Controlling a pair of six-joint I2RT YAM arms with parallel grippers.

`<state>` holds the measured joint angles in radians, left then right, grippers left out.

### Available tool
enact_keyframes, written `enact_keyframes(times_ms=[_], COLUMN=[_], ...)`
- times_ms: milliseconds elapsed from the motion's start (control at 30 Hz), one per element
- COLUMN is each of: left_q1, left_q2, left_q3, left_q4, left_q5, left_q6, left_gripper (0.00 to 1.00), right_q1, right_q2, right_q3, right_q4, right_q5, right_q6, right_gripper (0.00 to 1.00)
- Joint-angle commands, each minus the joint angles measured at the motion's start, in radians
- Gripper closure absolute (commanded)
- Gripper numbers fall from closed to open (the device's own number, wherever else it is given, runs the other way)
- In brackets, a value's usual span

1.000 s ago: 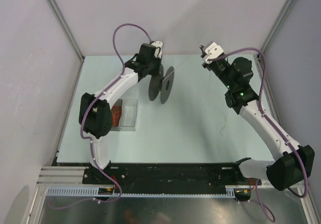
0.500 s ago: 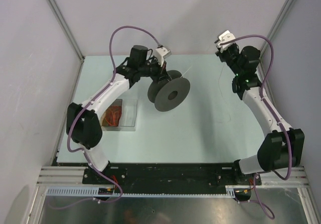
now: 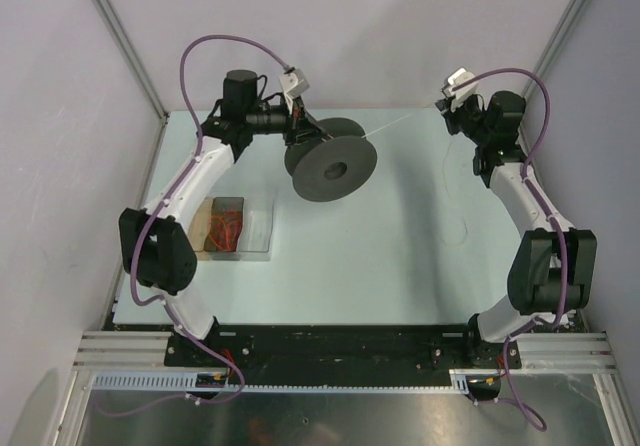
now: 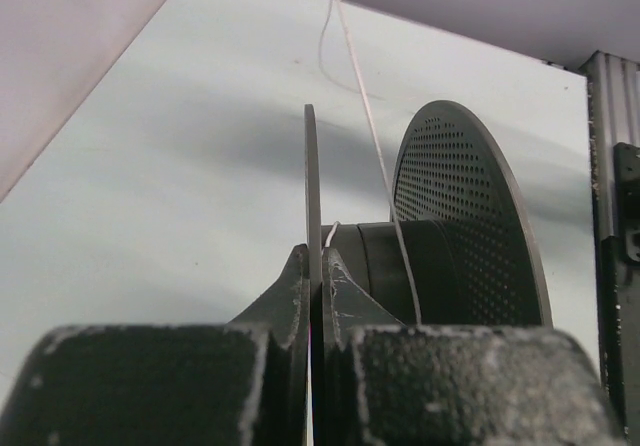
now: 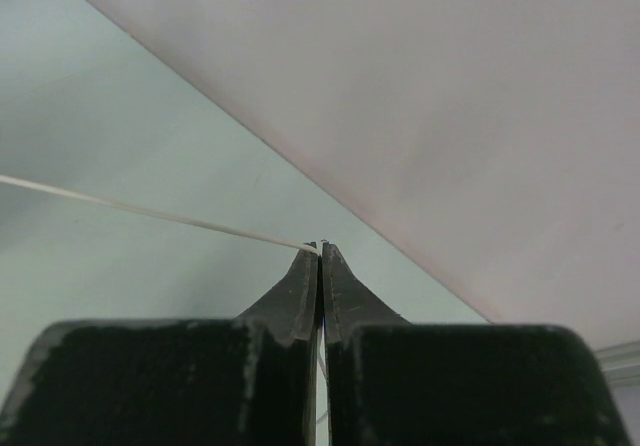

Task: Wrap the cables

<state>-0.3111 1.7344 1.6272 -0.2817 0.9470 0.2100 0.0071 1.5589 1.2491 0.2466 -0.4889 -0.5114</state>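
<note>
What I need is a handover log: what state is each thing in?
spool: gripped by one flange
cable: pulled straight from spool to right tool
left tool: shut on the spool's flange
right tool: shut on the cable
tray: open, orange contents inside

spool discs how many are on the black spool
2. The edge-on disc is pinched in the left claw; the perforated disc sits across the hub from it. None looks hidden.
</note>
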Motion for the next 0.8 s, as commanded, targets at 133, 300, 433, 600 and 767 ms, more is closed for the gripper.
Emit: enact_keyframes(times_ms=[133,300,433,600,767], left_q1=[0.057,0.06,0.066,0.071,0.07], left_q2=[-0.021,0.052,0.113,0.141,0.128], left_q3=[0.18,0.408,0.586,0.696,0.708], left_q4=[-0.054,-0.021,-0.001,0.024,0.054], left_q5=[0.225,0.14,0.023,-0.097,-0.169], left_q6=[-0.17,-0.418,-0.625,-0.795,-0.83], left_gripper=[1.0,1.0,1.0,1.0,1.0], right_q1=[-0.104,-0.105,-0.104,-0.097,-0.08], right_q2=[0.077,0.062,0.036,0.013,0.009], right_q3=[0.072,0.072,0.072,0.072,0.072], right_q4=[-0.097,-0.183,-0.261,-0.41,-0.516], right_q5=[0.072,-0.012,-0.083,-0.174,-0.219], right_q6=[-0.053,-0.052,-0.044,-0.053,-0.081], right_gripper=[0.92,0.27,0.1,0.01,0.01])
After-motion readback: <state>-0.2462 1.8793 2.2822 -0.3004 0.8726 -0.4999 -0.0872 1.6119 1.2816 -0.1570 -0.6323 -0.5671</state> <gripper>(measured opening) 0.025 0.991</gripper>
